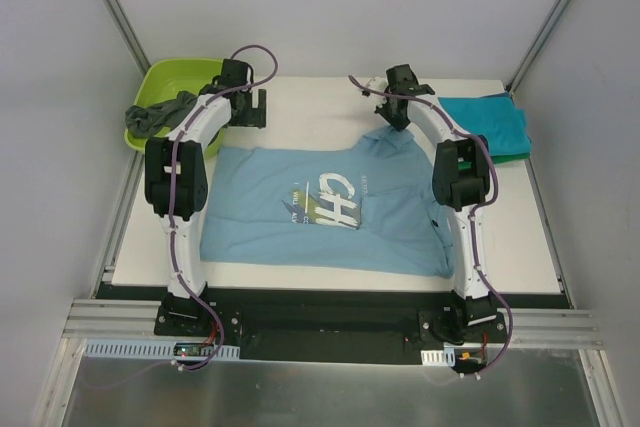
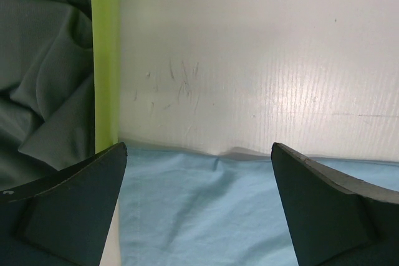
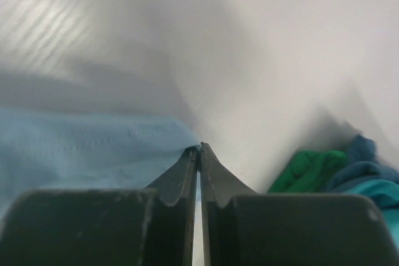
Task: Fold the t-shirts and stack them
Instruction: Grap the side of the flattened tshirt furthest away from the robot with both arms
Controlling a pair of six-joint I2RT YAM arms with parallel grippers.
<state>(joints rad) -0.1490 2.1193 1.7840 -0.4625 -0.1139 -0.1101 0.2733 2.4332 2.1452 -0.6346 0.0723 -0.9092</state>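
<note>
The light blue t-shirt point(image 1: 300, 212) with the white "CH" print lies spread on the white table. My right gripper point(image 1: 398, 119) is shut on its far right edge, and the cloth shows pinched at the tips in the right wrist view point(image 3: 199, 149). My left gripper point(image 1: 255, 107) is open and empty, just above the shirt's far left edge point(image 2: 199, 216). A teal t-shirt point(image 1: 490, 122) lies folded over a green one point(image 1: 515, 154) at the back right. A dark grey t-shirt point(image 1: 155, 117) hangs over the tub's edge.
The lime-green plastic tub point(image 1: 175, 72) stands at the table's back left corner, its rim point(image 2: 106, 60) close to my left finger. The white table point(image 1: 300, 97) shows bare behind the shirt. Grey walls enclose the table.
</note>
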